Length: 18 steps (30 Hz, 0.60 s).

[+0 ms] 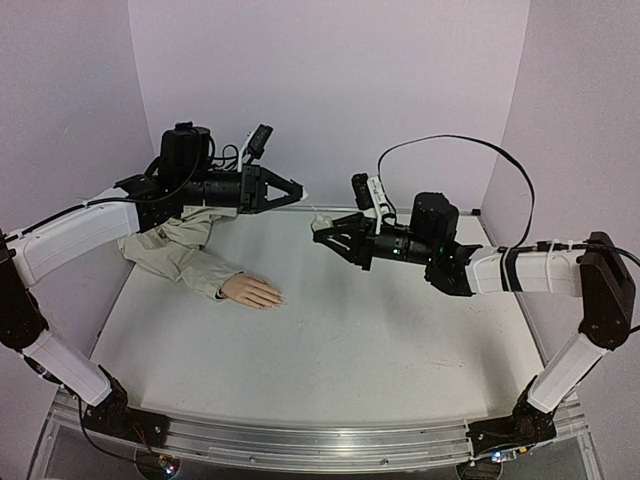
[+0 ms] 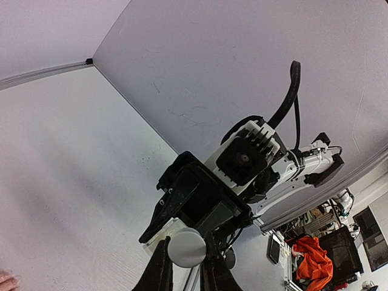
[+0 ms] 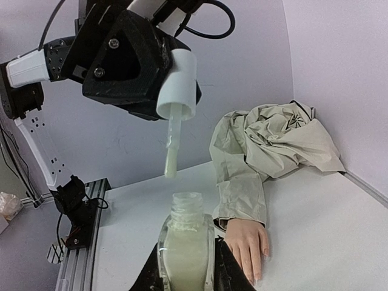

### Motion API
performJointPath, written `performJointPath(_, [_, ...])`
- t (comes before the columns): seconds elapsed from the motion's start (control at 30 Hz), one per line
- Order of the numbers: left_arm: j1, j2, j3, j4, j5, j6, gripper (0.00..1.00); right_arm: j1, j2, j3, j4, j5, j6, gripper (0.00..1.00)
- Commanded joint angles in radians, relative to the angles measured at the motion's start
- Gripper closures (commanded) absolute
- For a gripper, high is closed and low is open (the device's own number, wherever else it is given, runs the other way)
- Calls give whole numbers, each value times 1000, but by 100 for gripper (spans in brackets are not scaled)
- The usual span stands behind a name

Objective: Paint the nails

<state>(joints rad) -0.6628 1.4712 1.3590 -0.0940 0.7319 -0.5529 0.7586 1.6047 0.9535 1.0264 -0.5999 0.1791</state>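
The peach mannequin hand (image 1: 253,291) lies palm down on the table, its tiny nails (image 1: 278,299) pointing right, its beige sleeve (image 1: 178,250) trailing to the back left. It also shows in the right wrist view (image 3: 247,241). My left gripper (image 1: 297,193) is shut on a white cap (image 2: 187,247) whose brush (image 3: 172,148) hangs wet just above the open bottle. My right gripper (image 1: 322,231) is shut on the small bottle of pale polish (image 3: 185,251), held in the air right of the hand. The two grippers face each other, close together.
The sleeve bunches into a heap (image 3: 276,139) near the back wall. The table's white top (image 1: 350,350) spreads in front of the hand. Lilac walls (image 1: 340,70) close the back and sides.
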Motion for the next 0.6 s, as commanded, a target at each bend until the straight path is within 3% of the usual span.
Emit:
performJointPath(0.0, [-3, 2, 10, 59, -8, 7, 100, 9, -18, 44, 102, -27, -7, 100])
performJointPath(0.57, [-3, 5, -4, 57, -11, 13, 100, 12, -18, 50, 110, -23, -7, 100])
